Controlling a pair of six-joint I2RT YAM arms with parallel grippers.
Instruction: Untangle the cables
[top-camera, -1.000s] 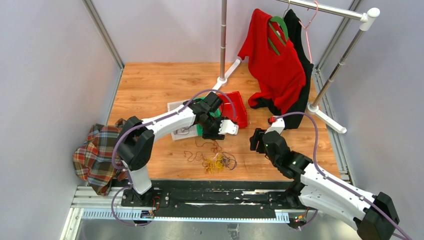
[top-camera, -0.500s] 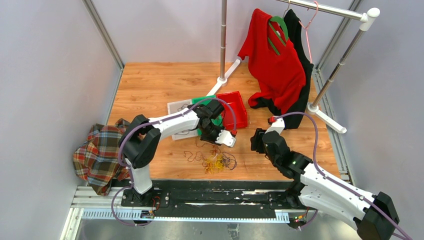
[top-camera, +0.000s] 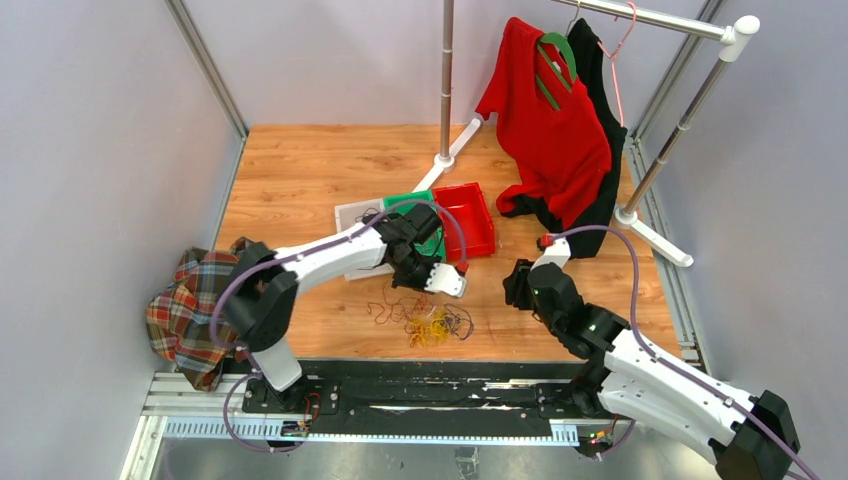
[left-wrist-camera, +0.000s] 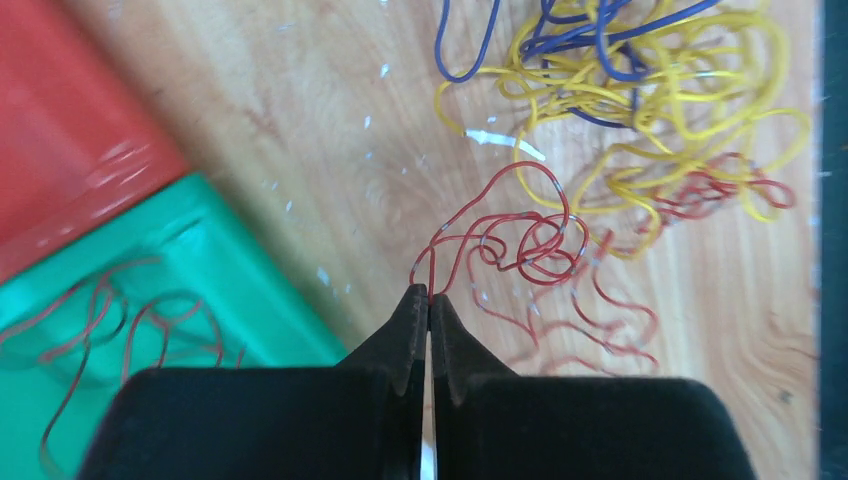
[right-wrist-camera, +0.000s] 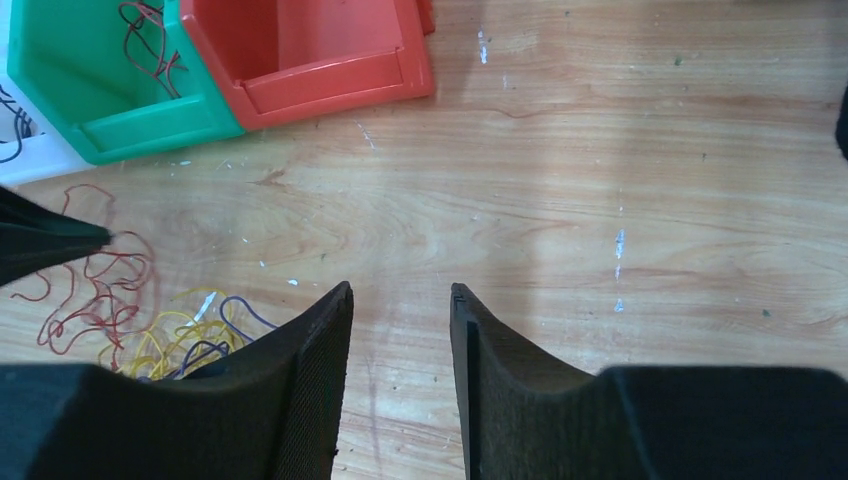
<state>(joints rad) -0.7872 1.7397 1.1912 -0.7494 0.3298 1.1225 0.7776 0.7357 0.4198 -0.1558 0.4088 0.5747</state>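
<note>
The cables lie in a loose tangle on the wooden floor near the front edge. In the left wrist view, yellow strands, dark blue-purple strands and red strands overlap. My left gripper is shut on a red cable at the tangle's far edge, its tips pinching one strand; from above the left gripper is just beyond the pile. My right gripper stands open over bare floor to the right of the cables, holding nothing; from above the right gripper is apart from the pile.
A green bin with red strands in it, a red bin and a white bin sit just beyond the tangle. A clothes rack with a red shirt stands at the back right. Plaid cloth lies at the left wall.
The left gripper came down and nearer toward the tangle and shut on a red strand. The right gripper's jaws narrowed somewhat; that arm barely moved.
</note>
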